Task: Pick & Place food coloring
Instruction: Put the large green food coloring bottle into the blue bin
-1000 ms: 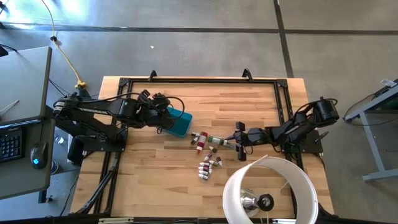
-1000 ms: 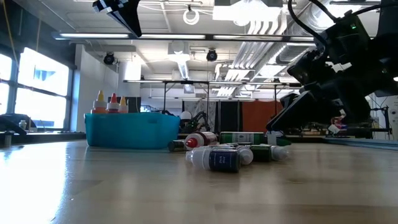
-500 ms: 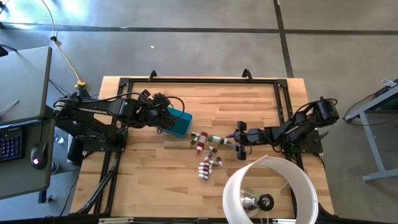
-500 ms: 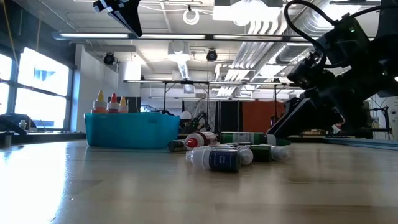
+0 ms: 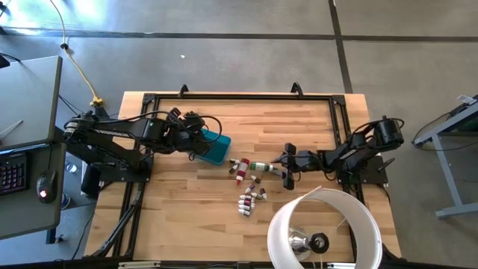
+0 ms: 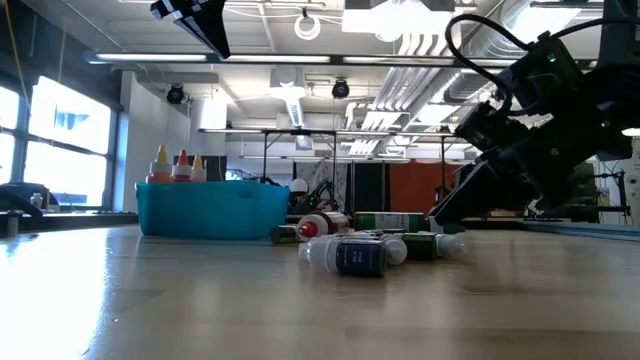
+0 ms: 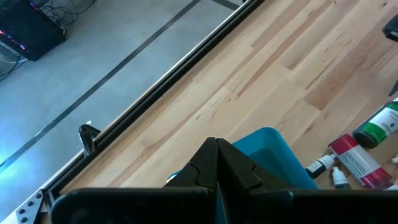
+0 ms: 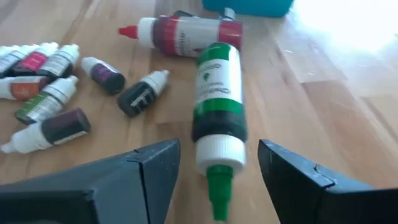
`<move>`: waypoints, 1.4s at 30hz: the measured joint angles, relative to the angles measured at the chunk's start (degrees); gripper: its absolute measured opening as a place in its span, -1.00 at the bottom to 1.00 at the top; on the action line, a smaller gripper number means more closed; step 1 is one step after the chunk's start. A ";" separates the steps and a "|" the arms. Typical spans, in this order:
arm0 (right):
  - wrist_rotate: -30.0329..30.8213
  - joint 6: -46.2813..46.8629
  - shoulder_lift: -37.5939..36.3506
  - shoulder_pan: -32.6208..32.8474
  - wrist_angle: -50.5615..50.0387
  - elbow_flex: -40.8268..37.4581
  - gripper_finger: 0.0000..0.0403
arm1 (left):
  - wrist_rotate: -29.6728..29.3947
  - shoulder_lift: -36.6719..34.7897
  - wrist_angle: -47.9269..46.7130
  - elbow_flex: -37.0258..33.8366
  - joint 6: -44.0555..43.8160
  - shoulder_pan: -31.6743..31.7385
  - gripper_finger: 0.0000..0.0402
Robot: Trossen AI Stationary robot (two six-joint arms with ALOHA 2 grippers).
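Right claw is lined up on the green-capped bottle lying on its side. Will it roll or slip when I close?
The green-capped bottle lies flat between the open right claw; being round, it will probably roll if nudged sideways. Its label looks glossy, so it may slip. It narrows toward the cap, so gripping the wider body seems safer.

my right gripper (image 8: 214, 180) sits low with its dark fingers spread, and a green-capped, green-labelled squeeze bottle (image 8: 217, 102) lies in the gap ahead. beyond it a red-capped, red-labelled bottle (image 8: 186, 31) lies crosswise, blocking the straight line to the teal rectangular plastic bin (image 5: 216, 146). a cluster of small dropper bottles (image 8: 46, 87) crowds one side; the other side is bare wooden tabletop (image 8: 336, 106).
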 joint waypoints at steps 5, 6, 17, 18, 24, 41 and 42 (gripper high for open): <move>-0.24 0.12 5.31 0.00 3.92 0.36 0.05 | 0.00 0.00 -0.04 0.00 0.00 0.00 -1.00; -0.26 -0.06 6.23 0.00 3.74 0.84 0.05 | 0.00 0.00 -0.04 0.00 0.00 -0.01 -1.00; -1.34 -3.12 11.60 -0.04 3.69 4.99 -0.14 | 0.33 0.00 -0.36 0.00 0.02 -0.01 -1.00; -1.62 -2.87 11.48 -0.07 3.46 4.73 -0.17 | 0.33 0.00 -0.37 0.00 0.02 -0.01 -1.00; -1.64 -1.98 11.18 -0.07 3.38 2.94 -0.22 | 0.43 0.00 -0.83 0.00 0.02 0.00 -1.00; -2.73 -2.93 3.42 -0.02 -4.09 1.95 -0.06 | 1.40 0.00 -0.70 0.00 0.00 0.00 -1.00; -2.71 -3.03 2.65 -0.02 -5.04 1.94 -0.06 | 1.38 0.00 -0.70 0.00 0.00 -0.01 -1.00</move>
